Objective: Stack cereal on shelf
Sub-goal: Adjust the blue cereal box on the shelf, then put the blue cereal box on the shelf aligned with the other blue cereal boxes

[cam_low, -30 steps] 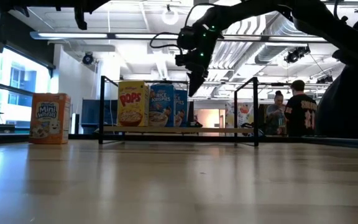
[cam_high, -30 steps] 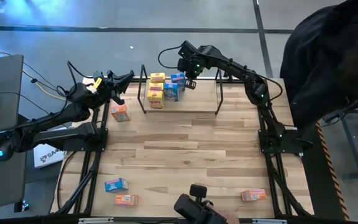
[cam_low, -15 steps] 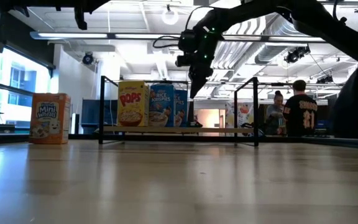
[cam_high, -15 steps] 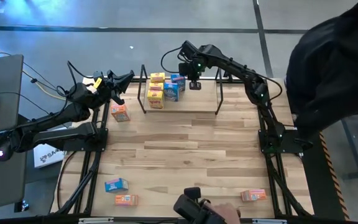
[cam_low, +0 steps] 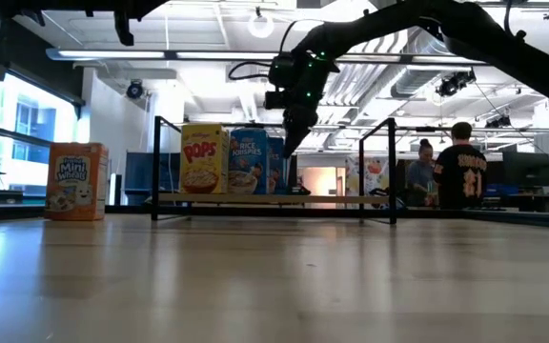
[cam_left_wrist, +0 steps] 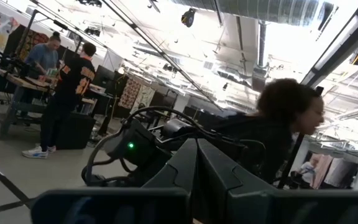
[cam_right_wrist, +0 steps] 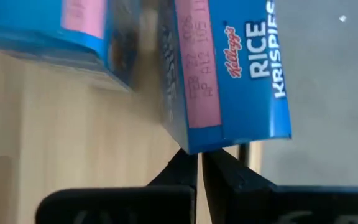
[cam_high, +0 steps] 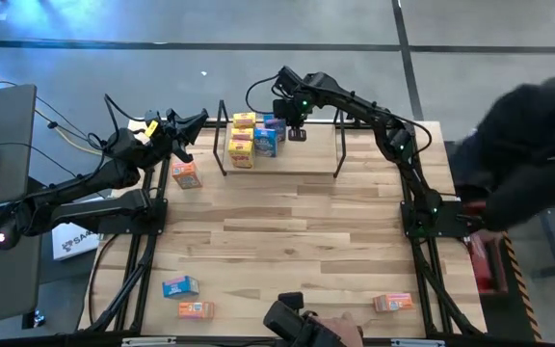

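Right claw (cam_high: 298, 132): closed, empty, just beside the blue cereal box (cam_high: 277, 122) on the shelf (cam_high: 340, 154).
Left claw (cam_high: 198, 120): closed, empty, farther away.

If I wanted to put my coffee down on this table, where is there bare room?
The wide middle of the table is bare, between the shelf and the loose boxes near the front edge. The shelf's right half is also free. It is crowded at the shelf's left end, where cereal boxes stand beside the right gripper.
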